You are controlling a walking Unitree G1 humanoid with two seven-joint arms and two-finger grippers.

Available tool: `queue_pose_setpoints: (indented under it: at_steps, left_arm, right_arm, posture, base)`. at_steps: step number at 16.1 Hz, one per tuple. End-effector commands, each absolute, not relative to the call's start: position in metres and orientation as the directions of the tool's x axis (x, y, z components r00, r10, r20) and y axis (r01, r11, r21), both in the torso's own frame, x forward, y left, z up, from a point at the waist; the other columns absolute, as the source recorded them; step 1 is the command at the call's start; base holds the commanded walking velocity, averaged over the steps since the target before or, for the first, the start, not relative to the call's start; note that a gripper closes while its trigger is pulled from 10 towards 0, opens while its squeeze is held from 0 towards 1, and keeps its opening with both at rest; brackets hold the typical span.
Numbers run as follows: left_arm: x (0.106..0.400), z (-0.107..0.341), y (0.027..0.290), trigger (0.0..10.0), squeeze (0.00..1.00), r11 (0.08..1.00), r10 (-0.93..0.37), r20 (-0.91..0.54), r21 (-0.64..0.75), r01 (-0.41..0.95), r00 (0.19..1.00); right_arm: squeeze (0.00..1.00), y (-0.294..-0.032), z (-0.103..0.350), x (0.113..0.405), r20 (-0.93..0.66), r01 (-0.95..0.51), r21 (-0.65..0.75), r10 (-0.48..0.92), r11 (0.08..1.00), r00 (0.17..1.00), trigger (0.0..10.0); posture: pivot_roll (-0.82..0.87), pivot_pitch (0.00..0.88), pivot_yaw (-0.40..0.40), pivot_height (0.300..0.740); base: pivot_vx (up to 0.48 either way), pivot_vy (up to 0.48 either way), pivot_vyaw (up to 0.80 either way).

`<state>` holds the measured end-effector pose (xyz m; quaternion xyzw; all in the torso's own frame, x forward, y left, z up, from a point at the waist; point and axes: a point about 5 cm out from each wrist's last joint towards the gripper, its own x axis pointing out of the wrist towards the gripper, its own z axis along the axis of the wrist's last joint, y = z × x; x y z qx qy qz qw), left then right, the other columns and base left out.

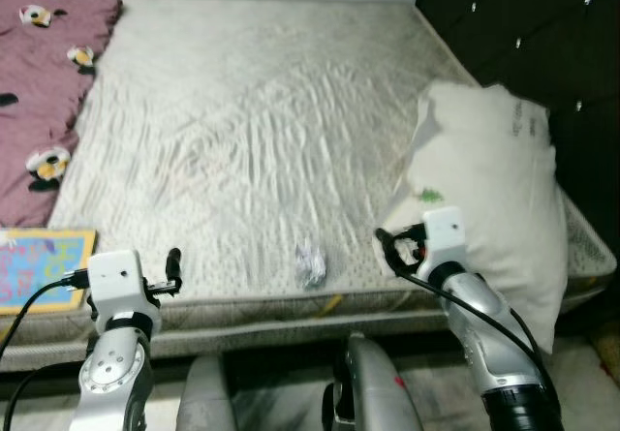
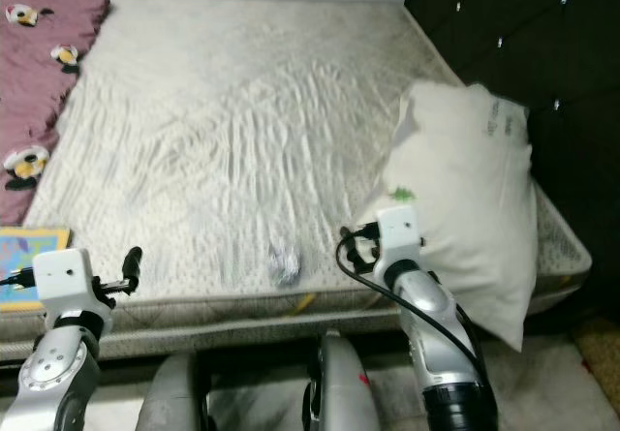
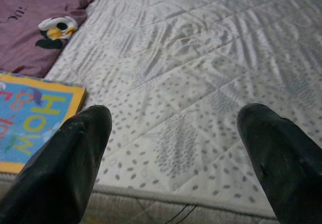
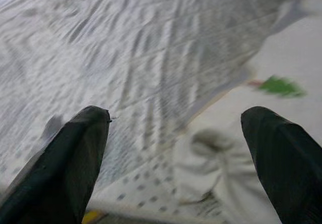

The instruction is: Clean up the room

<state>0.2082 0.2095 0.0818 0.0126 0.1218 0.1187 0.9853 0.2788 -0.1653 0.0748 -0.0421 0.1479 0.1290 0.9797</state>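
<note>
We're looking down on a bare white mattress (image 1: 262, 131) that runs from the top of the frame to the near edge, its quilted cover rippled with creases. At lower centre, right by the near edge, sits a small crumpled white wad (image 1: 310, 262), looking like scrunched paper, lying alone on the mattress. Over on the right, a big white pillow (image 1: 494, 179) leans off the mattress corner against a dark tufted headboard (image 1: 542, 34). The right gripper (image 1: 389, 249) hangs at the pillow's lower left corner, fingers spread wide and holding nothing; its wrist view has the pillow corner (image 4: 211, 153) directly between the black fingers (image 4: 75, 153). The left gripper (image 1: 172, 268) sits low at the left of the frame over the mattress edge, also wide open and empty, well apart from the wad. Upper left, a maroon blanket (image 1: 44, 73) with cartoon prints covers that side, and just below it a colourful book (image 1: 39, 266) lies flat at the mattress edge, seen up close beside the left fingers (image 3: 65, 158).
</note>
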Motion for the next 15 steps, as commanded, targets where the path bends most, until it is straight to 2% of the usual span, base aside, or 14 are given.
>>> queue_pose_setpoints:
  at_steps: [1, 8, 13, 15]
  left_arm:
    - [0.206, 0.085, 0.213, 10.0, 0.00, 0.971, 0.239, -0.237, 0.076, -0.227, 0.942]
    - [0.212, 0.098, 0.216, 10.0, 0.00, 0.958, 0.281, -0.209, 0.112, -0.263, 0.937]
    - [0.202, 0.090, 0.219, 10.0, 0.00, 0.946, 0.318, -0.234, 0.137, -0.293, 0.919]
    - [0.201, 0.089, 0.216, 10.0, 0.00, 0.949, 0.311, -0.243, 0.125, -0.288, 0.919]
  right_arm:
    - [0.00, -0.163, 0.075, 0.281, -0.308, -0.313, -0.039, 0.287, 0.949, 0.907, 10.0]
    - [0.00, -0.151, 0.077, 0.297, -0.320, -0.363, -0.028, 0.335, 0.932, 0.886, 10.0]
    - [0.00, -0.124, 0.074, 0.301, -0.335, -0.480, 0.000, 0.452, 0.878, 0.827, 10.0]
    - [0.00, -0.105, 0.070, 0.293, -0.362, -0.617, 0.029, 0.584, 0.786, 0.727, 10.0]
  posture:
    - [0.03, 0.106, -0.060, 0.553]
    - [0.06, 0.120, -0.057, 0.553]
    - [0.06, 0.099, -0.065, 0.553]
    - [0.07, 0.098, -0.067, 0.553]
  base:
    - [0.000, 0.000, 0.00]
    - [0.000, 0.000, 0.00]
    - [0.000, 0.000, 0.00]
    - [0.000, 0.000, 0.00]
